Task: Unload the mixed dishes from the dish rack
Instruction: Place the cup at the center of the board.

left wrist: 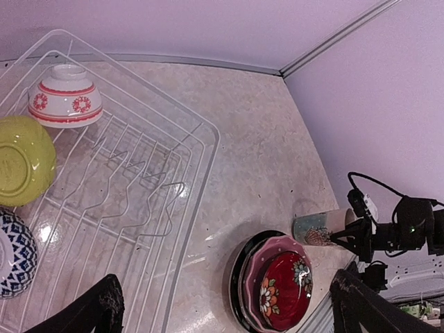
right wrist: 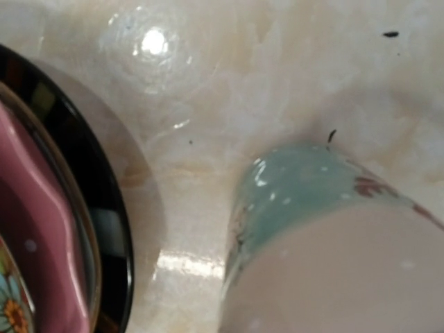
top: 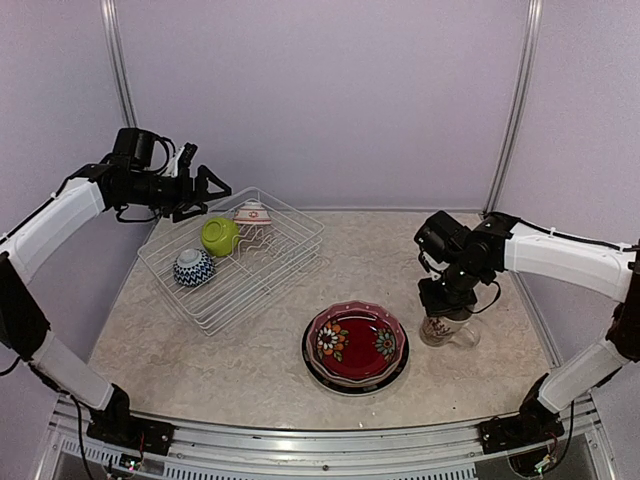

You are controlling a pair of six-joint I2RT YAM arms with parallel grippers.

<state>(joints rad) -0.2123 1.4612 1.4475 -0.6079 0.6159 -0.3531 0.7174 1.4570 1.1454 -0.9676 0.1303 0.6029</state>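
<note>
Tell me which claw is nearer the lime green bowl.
Left. The left claw hovers open just behind and left of the lime green bowl, over the far edge of the dish rack; the right claw is across the table, down at the mug.

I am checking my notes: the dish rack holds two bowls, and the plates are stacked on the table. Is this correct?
Not quite. The dish rack holds three bowls, not two: the lime green bowl, the blue-white bowl and the red-white bowl, as the top external view shows. The plates are stacked on the table.
</note>
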